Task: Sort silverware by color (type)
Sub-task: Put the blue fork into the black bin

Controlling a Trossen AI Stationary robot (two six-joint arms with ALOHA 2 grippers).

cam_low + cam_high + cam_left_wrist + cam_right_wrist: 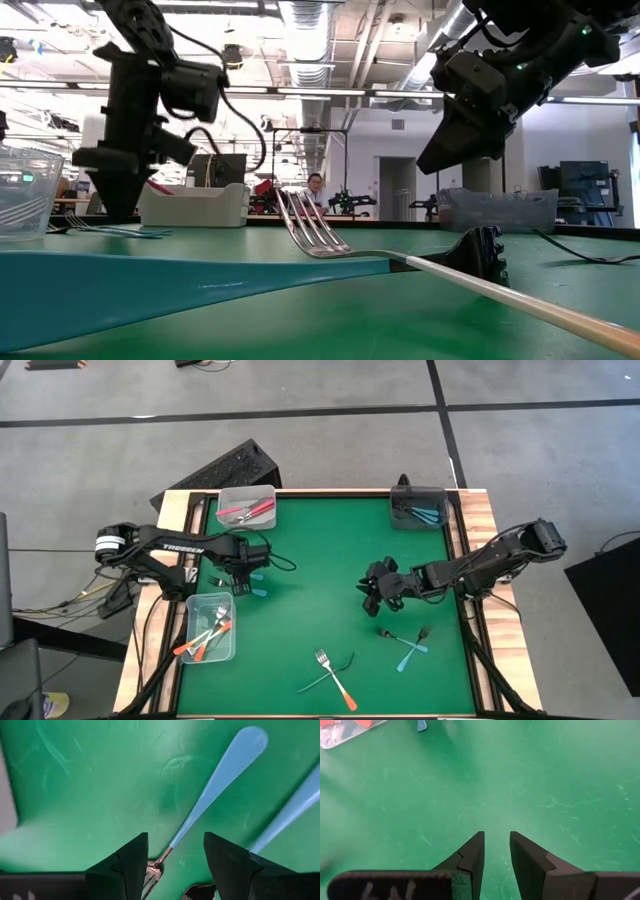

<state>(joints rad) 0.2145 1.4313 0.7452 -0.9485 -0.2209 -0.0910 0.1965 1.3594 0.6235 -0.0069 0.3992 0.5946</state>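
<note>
The left gripper (175, 857) hangs low over the green mat (330, 550) near its left edge, fingers open astride a blue fork (212, 790), with a second blue handle (295, 805) just beside. The right gripper (496, 851) hovers over bare mat near the middle, fingers slightly apart, holding nothing. Loose forks (335, 672) lie near the front edge. Others, with pink, orange and blue handles, sit in the bins.
</note>
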